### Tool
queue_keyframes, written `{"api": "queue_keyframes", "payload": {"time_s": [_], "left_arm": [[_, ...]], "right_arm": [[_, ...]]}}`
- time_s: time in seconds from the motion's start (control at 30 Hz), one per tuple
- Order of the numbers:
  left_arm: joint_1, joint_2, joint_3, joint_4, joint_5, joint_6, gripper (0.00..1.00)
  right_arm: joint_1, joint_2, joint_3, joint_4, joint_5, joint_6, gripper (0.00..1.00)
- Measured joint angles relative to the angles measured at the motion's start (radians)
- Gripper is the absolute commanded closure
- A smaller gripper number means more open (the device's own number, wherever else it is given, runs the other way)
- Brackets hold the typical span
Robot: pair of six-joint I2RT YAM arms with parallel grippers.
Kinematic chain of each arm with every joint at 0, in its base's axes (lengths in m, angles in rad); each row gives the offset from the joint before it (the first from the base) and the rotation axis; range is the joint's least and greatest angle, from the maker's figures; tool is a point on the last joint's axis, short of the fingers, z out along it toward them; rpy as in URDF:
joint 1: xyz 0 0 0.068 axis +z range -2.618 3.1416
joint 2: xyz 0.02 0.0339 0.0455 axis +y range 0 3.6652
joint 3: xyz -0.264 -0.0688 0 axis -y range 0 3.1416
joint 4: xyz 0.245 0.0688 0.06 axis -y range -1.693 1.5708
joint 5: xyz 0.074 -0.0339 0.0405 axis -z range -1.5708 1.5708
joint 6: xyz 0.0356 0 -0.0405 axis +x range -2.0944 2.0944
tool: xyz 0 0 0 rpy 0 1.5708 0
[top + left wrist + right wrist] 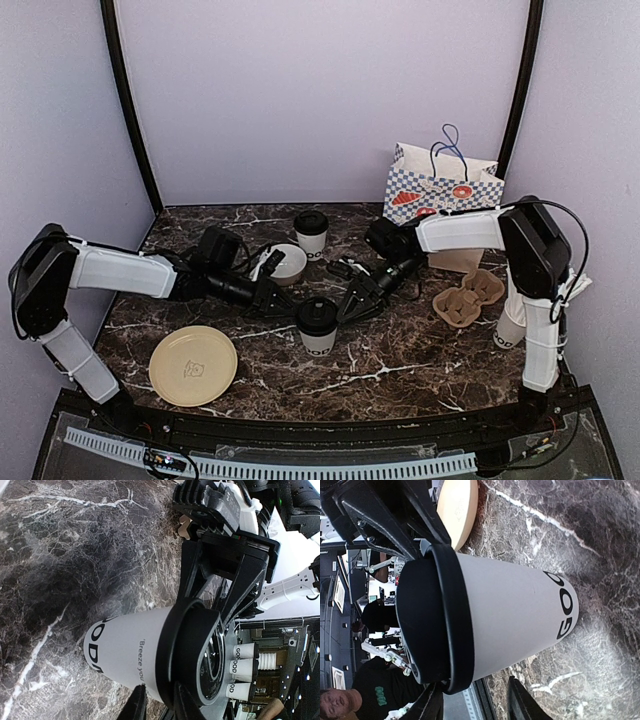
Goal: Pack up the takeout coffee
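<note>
A white paper coffee cup with a black lid [318, 325] stands at the table's front centre. It fills the left wrist view [135, 650] and the right wrist view [515, 615]. A second lidded cup [311, 232] stands at the back. My left gripper [290, 305] is mostly shut at the front cup's left side, its fingertips at the rim of the lid [160, 700]. My right gripper [348, 305] is open at the cup's right side, level with the lid [472, 700]. Its spread fingers [192, 575] show in the left wrist view, reaching the lid.
A low white bowl [287, 262] sits behind the left gripper. A yellow plate [193, 365] lies front left. A cardboard cup carrier [468, 295] lies to the right, a checked paper bag [440, 185] at the back right, and another white cup [508, 328] by the right arm's base.
</note>
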Motion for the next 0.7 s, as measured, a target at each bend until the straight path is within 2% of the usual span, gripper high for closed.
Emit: {"api": "queue_keyframes", "payload": {"time_s": [0.23, 0.7], "left_arm": [[-0.001, -0.001, 0.006, -0.010, 0.002, 0.008, 0.78], [-0.042, -0.086, 0.109, -0.198, -0.172, 0.085, 0.57]], "right_arm": [[0.002, 0.012, 0.058, -0.089, 0.032, -0.006, 0.60], [0.005, 0.000, 0.116, -0.127, 0.132, -0.153, 0.42]]}}
